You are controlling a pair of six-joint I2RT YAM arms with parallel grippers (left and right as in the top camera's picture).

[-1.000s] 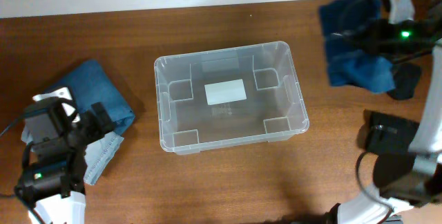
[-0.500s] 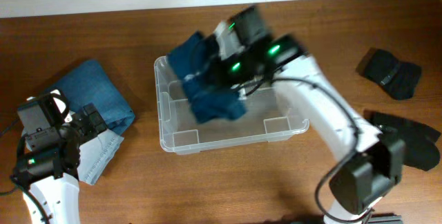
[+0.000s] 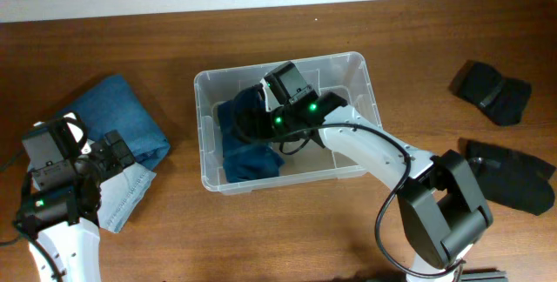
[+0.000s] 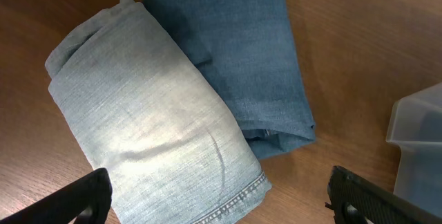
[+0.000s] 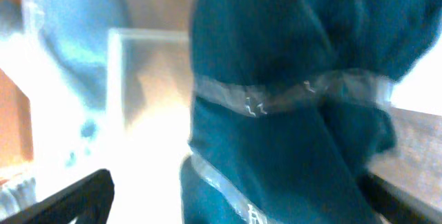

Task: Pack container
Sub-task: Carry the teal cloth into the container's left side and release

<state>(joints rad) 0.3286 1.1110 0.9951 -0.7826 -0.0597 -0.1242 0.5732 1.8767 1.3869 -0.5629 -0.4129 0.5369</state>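
lying in the container's left half, a dark blue garment; left gripper spread, right gripper apparently spread too.

Even overhead light, right wrist blurred, overexposed

Clear, see-through rectangular plastic container with rounded corners and a rolled rim. It stands upright and open-topped near the middle of the wooden table, its long sides running left to right and turned slightly off square. A crumpled dark blue garment lies inside, filling the left half against the left and near walls. The base shows through on the right.
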